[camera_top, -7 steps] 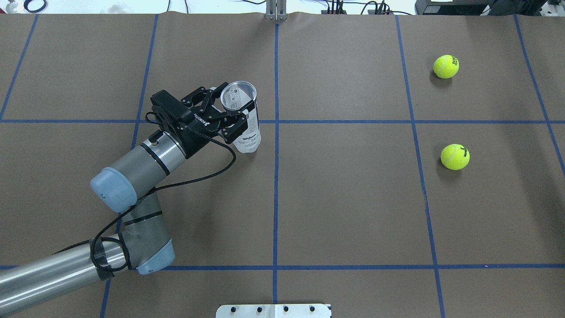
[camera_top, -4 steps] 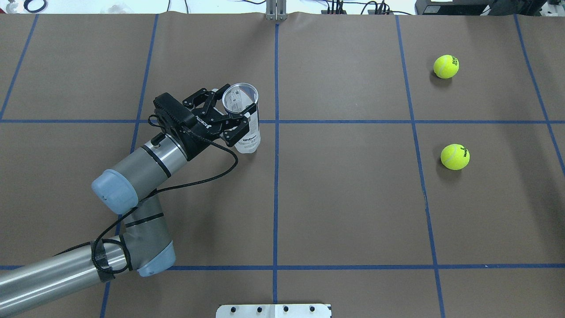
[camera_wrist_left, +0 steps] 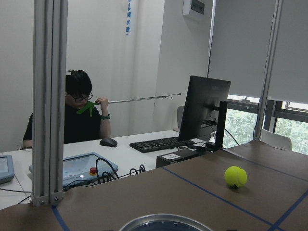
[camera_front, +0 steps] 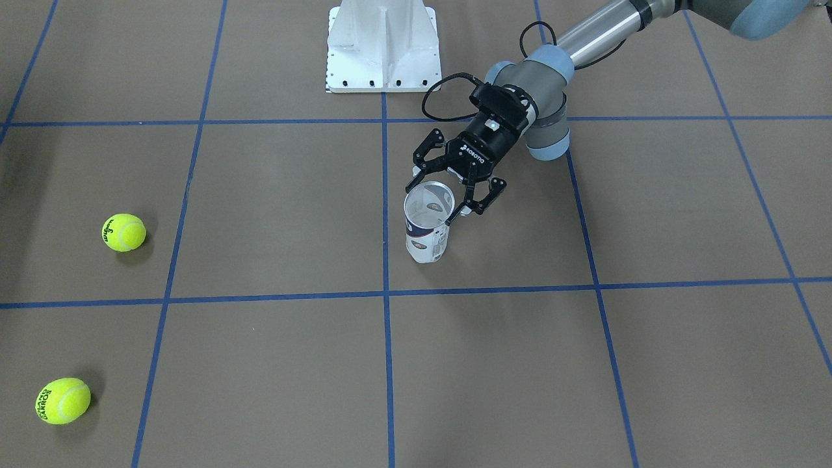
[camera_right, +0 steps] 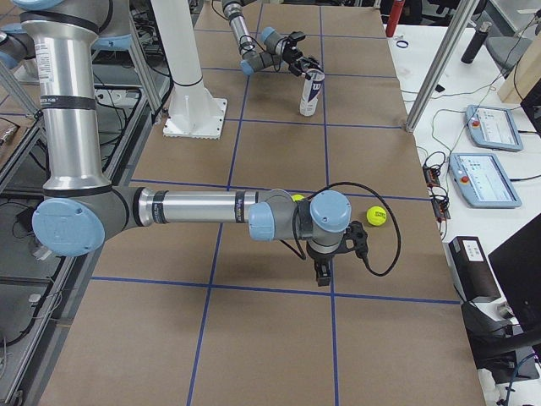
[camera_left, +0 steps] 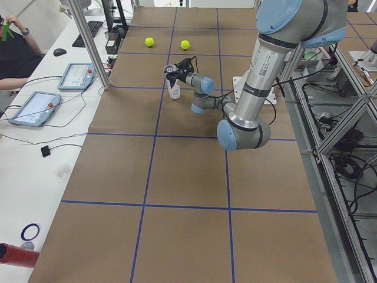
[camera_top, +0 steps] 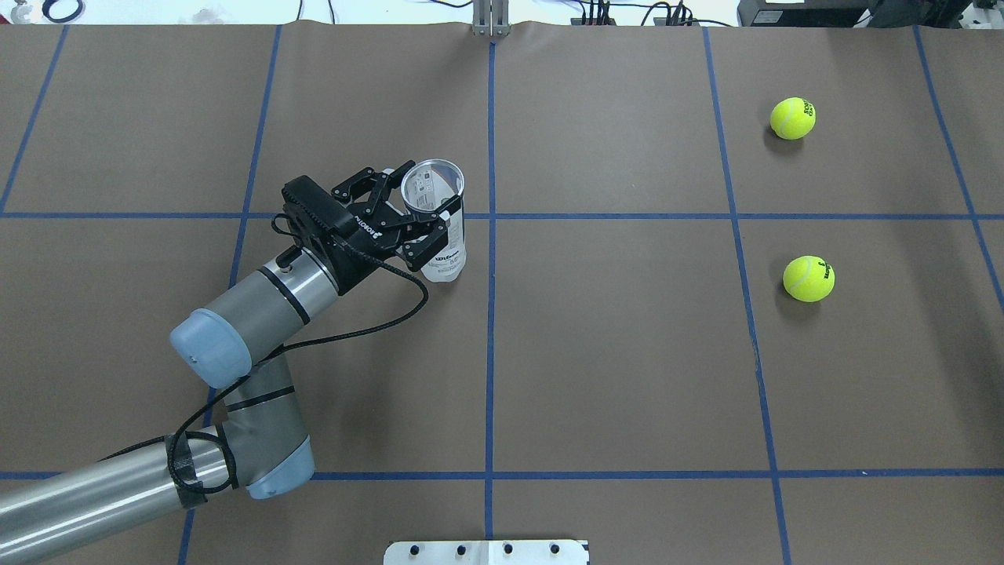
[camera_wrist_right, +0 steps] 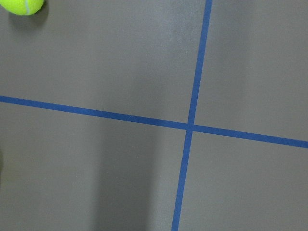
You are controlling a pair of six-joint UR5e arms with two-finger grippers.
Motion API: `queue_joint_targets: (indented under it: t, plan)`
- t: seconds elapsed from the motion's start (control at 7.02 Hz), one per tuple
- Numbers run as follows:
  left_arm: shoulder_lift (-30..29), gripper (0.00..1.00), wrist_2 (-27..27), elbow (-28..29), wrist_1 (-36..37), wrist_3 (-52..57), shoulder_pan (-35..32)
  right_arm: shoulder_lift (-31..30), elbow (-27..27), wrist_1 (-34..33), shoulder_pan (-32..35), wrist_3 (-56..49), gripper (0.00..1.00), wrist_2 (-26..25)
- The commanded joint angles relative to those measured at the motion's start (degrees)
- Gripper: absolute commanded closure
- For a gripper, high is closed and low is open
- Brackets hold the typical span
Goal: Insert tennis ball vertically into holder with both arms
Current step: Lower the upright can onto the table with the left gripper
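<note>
The holder (camera_top: 445, 239) is a clear tube with a white and navy label, upright left of the table's centre line, mouth up and empty (camera_front: 426, 237). My left gripper (camera_top: 413, 210) comes at it from the side near its rim, one finger on each side, shut on it (camera_front: 437, 199). Two yellow tennis balls lie on the right: one far (camera_top: 792, 118), one nearer (camera_top: 809, 278). My right gripper (camera_right: 324, 272) points down just over the table beside these balls; it is open. The right wrist view catches one ball (camera_wrist_right: 21, 5) at its corner.
The white pedestal base (camera_front: 383, 45) stands at the robot's side of the table. Blue tape lines grid the brown cover. Tablets (camera_right: 486, 127) and cables lie on the side bench. A seated person (camera_wrist_left: 79, 110) is beyond the far edge.
My left gripper and the holder have shifted together slightly to the right and toward the robot. The balls have not moved.
</note>
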Motion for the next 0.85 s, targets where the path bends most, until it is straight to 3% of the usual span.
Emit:
queue_joint_targets:
  t: [0.0, 0.14, 0.28, 0.43, 0.71]
  plan:
    - [0.0, 0.31, 0.1, 0.1, 0.0, 0.1, 0.1, 0.0, 0.0, 0.0, 0.0, 0.0, 0.01, 0.0]
    - [0.0, 0.18, 0.0, 0.1, -0.1, 0.1, 0.1, 0.0, -0.1, 0.0, 0.0, 0.0, 0.01, 0.0]
    - [0.0, 0.14, 0.0, 0.0, 0.0, 0.1, 0.0, 0.0, -0.1, 0.0, 0.0, 0.0, 0.01, 0.0]
    - [0.0, 0.02, 0.0, -0.1, 0.0, 0.1, 0.0, 0.0, -0.1, 0.0, 0.0, 0.0, 0.01, 0.0]
    - [-0.2, 0.01, -0.1, -0.7, -0.2, -0.1, 0.0, 0.0, 0.0, 0.0, 0.0, 0.0, 0.01, 0.0]
